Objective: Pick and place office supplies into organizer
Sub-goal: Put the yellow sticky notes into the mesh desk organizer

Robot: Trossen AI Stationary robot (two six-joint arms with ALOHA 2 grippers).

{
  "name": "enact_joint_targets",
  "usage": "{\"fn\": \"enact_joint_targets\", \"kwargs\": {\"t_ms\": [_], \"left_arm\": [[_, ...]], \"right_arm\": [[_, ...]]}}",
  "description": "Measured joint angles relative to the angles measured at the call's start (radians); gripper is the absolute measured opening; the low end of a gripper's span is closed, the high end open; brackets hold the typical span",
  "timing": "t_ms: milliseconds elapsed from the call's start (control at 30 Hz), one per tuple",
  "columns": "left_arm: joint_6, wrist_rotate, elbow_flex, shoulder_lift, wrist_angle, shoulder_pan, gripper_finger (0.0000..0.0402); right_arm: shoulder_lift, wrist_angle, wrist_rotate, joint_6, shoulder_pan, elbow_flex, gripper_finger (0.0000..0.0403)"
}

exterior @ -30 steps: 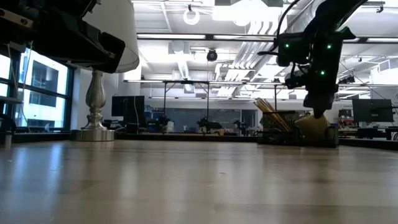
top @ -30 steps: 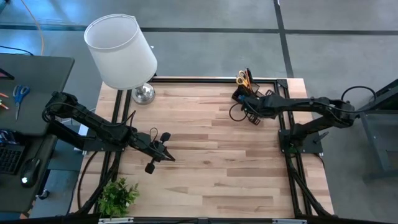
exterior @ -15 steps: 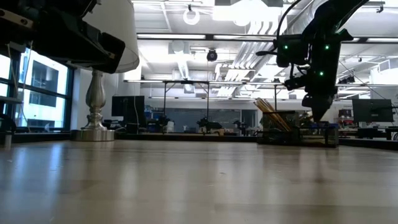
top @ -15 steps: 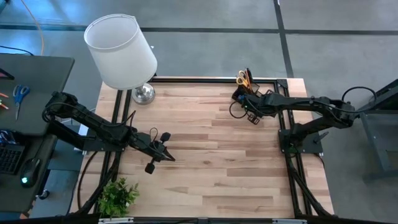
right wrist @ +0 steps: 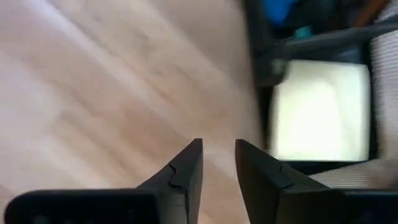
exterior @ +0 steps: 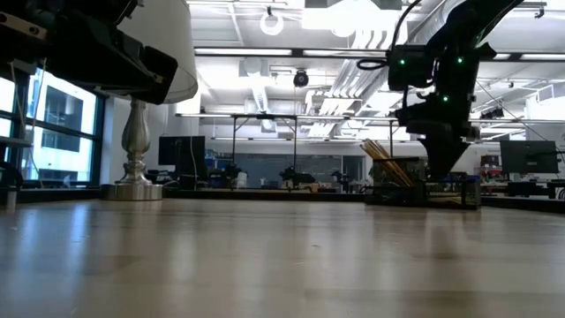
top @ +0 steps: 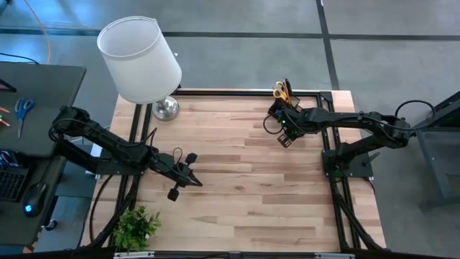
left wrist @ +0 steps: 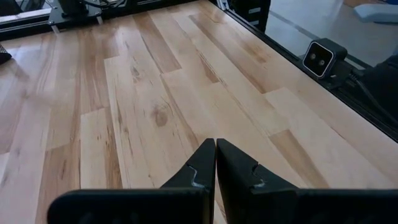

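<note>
Wood table [top: 237, 187]: organizer [top: 287, 108], lamp [top: 164, 108], plant [top: 135, 227].

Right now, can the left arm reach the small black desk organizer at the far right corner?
Probably not: the left gripper waits shut at the table's left side, with bare wood between it and the organizer, beside the right gripper.

No readable text — no labels, signs.

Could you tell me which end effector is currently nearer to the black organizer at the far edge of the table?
The right. The right end effector hangs just beside the organizer, on its near side, empty. The left end effector waits far across the table, toward the near left part.
</note>
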Motion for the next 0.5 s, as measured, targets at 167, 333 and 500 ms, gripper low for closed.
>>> {"fn": "enact_joint_targets", "kwargs": {"t_ms": [167, 333, 500], "left_arm": [[0.0, 0.0, 0.0, 0.0, 0.0, 0.0, 0.0005], [-0.003, 0.001, 0.0, 0.0, 0.007, 0.0, 0.0005], [-0.004, 0.022, 0.0, 0.0, 0.007, 0.0, 0.0005]], "right_arm": [[0.0, -0.027, 0.025, 0.011, -0.001, 0.0, 0.0078], [0.014, -0.003, 0.091, 0.048, -0.035, -0.027, 0.0074], [0.053, 0.065, -0.046, 0.05, -0.053, -0.067, 0.0065]]}}
